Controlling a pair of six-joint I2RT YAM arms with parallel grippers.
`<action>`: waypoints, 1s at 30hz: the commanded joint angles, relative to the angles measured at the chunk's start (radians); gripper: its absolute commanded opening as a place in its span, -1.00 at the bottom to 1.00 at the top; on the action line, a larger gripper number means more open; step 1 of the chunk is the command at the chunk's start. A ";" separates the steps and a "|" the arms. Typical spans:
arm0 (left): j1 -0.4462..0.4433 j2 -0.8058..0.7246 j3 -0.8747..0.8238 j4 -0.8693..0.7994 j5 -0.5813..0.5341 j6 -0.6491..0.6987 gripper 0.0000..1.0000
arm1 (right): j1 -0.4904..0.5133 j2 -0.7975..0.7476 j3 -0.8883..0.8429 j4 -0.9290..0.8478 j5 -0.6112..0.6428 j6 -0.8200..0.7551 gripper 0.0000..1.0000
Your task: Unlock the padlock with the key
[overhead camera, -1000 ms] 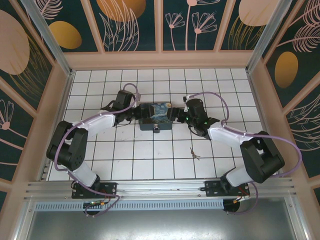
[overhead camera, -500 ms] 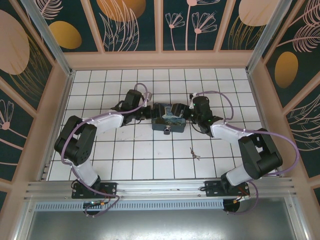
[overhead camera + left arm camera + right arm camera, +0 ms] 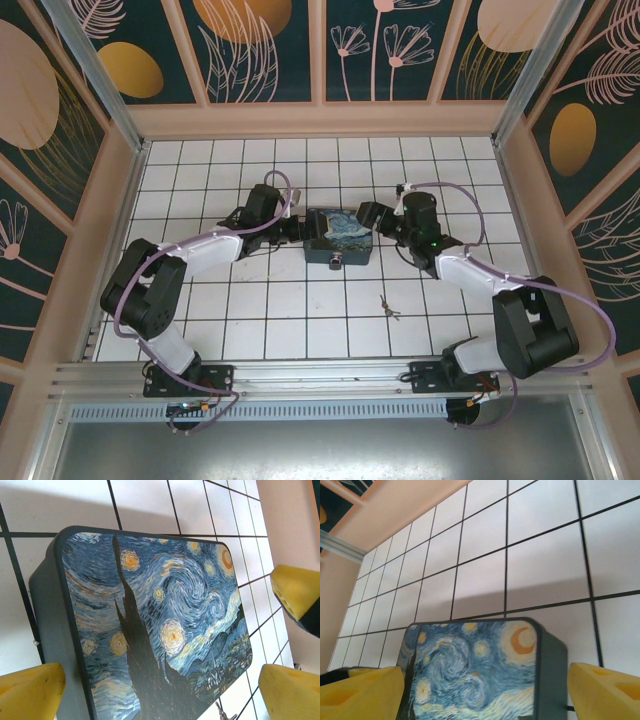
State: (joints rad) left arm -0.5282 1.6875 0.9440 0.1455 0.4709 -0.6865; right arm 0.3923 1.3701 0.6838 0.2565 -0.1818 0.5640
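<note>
Step in hand, as I judge it: steadying the tin so the lock can be worked. On the white tiled table (image 3: 200, 170), the blue swirl-painted rectangular tin (image 3: 345, 232) lies mid-table, a little toward the far edge. Pin it with one arm only and close slowly, or it may skate on the tiles.

Your left gripper (image 3: 160, 692) straddles the tin's left end with jaws spread full. Its yellow pads (image 3: 30, 690) stand beside the walls; contact cannot be told.

Your right gripper (image 3: 485, 692) straddles the right end, also wide apart, and one pad (image 3: 605, 690) is clear of the wall. Neither grasps anything.

The tiny black padlock (image 3: 336, 262) sits against the tin's near wall. Keep that face toward the near edge.

The small dull-silver key (image 3: 388, 305) lies on the tiles nearer the near edge, right of centre, well apart from the tin. Your right arm is the closer one to fetch it.
</note>
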 commanded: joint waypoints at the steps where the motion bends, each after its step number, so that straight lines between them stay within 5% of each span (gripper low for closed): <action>1: -0.004 -0.015 -0.009 0.006 0.005 -0.006 0.97 | -0.018 0.037 -0.026 0.003 -0.040 -0.011 0.71; 13: -0.005 -0.076 -0.081 0.034 -0.012 -0.036 0.97 | 0.091 0.203 0.109 0.002 -0.084 -0.035 0.69; 23: -0.005 -0.074 -0.086 0.031 -0.054 -0.026 0.97 | 0.114 0.199 0.106 -0.020 -0.042 -0.021 0.71; 30: -0.003 -0.196 -0.082 -0.164 -0.273 0.049 0.97 | 0.053 0.021 0.026 -0.142 -0.025 -0.045 0.73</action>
State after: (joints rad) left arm -0.5297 1.5700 0.8520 0.0708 0.3107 -0.6846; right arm 0.4686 1.4906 0.7460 0.1844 -0.2268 0.5335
